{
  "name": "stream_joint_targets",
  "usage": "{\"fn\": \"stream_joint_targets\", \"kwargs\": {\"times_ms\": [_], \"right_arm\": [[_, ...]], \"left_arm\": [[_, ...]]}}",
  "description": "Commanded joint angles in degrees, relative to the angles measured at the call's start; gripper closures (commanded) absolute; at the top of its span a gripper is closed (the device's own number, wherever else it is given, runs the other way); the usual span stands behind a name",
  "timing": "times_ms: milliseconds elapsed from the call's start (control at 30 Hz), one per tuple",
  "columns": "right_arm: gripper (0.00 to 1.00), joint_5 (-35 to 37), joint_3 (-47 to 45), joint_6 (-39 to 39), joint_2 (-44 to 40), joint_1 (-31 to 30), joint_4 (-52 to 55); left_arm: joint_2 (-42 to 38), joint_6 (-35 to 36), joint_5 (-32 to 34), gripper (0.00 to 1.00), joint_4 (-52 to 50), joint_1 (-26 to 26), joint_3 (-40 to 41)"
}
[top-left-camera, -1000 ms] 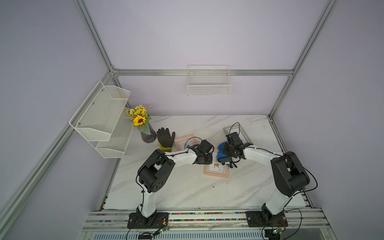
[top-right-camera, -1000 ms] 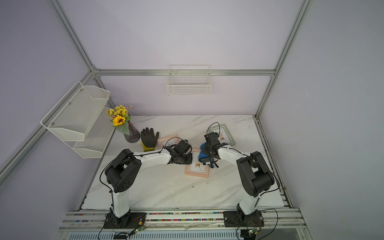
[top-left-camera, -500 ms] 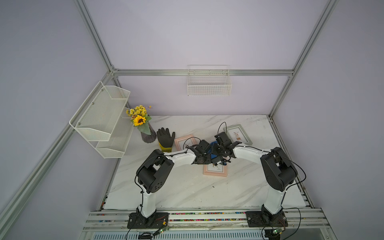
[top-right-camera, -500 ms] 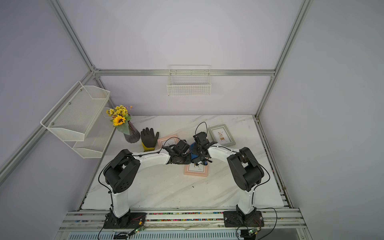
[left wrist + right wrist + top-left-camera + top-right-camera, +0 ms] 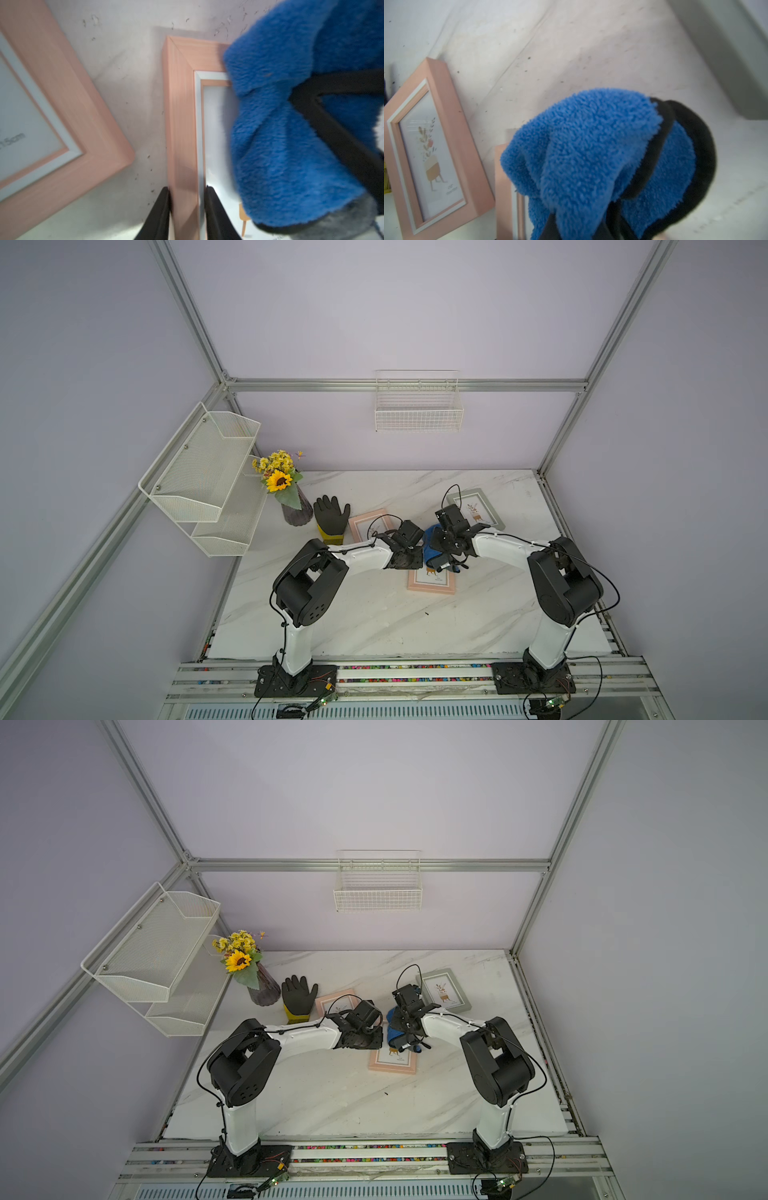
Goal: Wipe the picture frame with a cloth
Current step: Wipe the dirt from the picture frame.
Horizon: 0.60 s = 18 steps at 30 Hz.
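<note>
Since one second ago: right pincer [image 5: 444,561] with cloth [image 5: 429,547] shifted toward left pincer [image 5: 187,190]. Right pincer pinches bunched cloth, which hangs below it over far end of picture frame [image 5: 432,587]. Left pincer clamps frame's side rail.

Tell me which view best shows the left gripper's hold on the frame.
Left wrist: the left gripper grips the pink frame's border, fingers visible. Both top views hide that contact; right wrist shows only the frame's edge.

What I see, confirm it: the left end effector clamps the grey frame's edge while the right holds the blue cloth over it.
Wrong colour: the left wrist view shows the left end effector clamping the edge of the pink frame. The rest holds.
</note>
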<state>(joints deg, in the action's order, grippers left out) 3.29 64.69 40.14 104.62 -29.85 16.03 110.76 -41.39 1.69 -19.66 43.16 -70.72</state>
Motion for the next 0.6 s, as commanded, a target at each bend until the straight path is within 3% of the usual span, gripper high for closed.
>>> {"fn": "stream_joint_targets", "kwargs": {"times_ms": [0, 233, 300, 567], "right_arm": [[0.94, -1.3, 0.9, 1.2, 1.3, -0.5, 1.9], [0.94, 2.2, -8.2, -1.9, -6.4, 7.3, 3.2], [0.94, 4.2, -9.2, -1.8, -7.8, 7.4, 4.5], [0.94, -1.3, -5.8, 0.7, -3.3, 2.8, 2.5]], "left_arm": [[-0.7, -0.1, 0.3, 0.73, -0.8, -0.2, -0.6], [-0.3, -0.2, 0.8, 0.73, -0.8, -0.3, -1.0], [-0.1, -0.3, 0.8, 0.73, -0.9, -0.3, -1.3], [0.7, -0.7, 0.4, 0.73, -1.2, -0.3, -1.9]]}}
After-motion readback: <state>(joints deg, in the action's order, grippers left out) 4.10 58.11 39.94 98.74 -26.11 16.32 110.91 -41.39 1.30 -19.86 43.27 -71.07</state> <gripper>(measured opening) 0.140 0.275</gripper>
